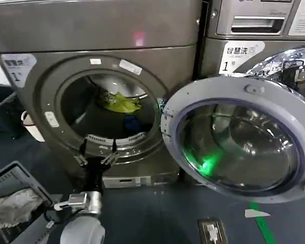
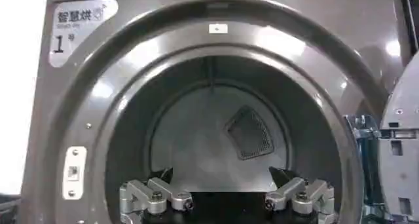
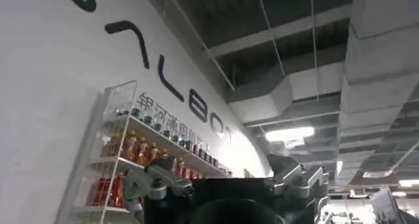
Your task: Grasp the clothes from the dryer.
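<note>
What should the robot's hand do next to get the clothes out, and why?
Probably push the left gripper forward through the dryer opening. Its jaws are spread at the porthole's lower rim, holding nothing, and the clothes lie deeper inside the drum.

The dryer [image 2: 366, 55] carries a white sticker [image 2: 77, 30] reading "智慧烘" and "1". The neighbouring machine's label [image 1: 239, 55] reads "智慧洗" and "1". Large letters [image 3: 167, 81] on the wall are only partly readable.

Silver-linked black-tipped left end effector [image 1: 98, 148] on glossy grey wrist.
</note>
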Robot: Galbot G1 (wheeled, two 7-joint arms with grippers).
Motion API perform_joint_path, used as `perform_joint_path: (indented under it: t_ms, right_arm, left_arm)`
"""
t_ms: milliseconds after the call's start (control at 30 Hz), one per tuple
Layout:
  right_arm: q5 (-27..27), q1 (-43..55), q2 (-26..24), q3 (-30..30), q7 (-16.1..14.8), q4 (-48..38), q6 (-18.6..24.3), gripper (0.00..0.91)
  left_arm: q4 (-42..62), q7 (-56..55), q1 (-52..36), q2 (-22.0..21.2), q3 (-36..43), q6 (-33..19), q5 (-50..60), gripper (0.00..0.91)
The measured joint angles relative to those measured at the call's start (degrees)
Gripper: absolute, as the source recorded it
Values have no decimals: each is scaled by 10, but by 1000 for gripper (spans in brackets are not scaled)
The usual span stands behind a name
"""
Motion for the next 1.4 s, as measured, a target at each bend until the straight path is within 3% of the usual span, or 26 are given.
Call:
perform_joint_path:
  t_ms: [767, 1033, 1400]
  right_arm:
    - [-50, -17, 4, 7, -12, 23, -41, 907]
    - [-54, -12, 9, 6, -21, 28, -31, 907]
    - [-54, -1, 7, -1, -29, 26, -26, 907]
  left_arm:
    - [48, 3, -47, -4, 11, 18, -15, 907]
    - [156, 4, -153, -15, 14, 26, -22, 907]
    - [400, 48, -362, -8, 29, 50, -6, 907]
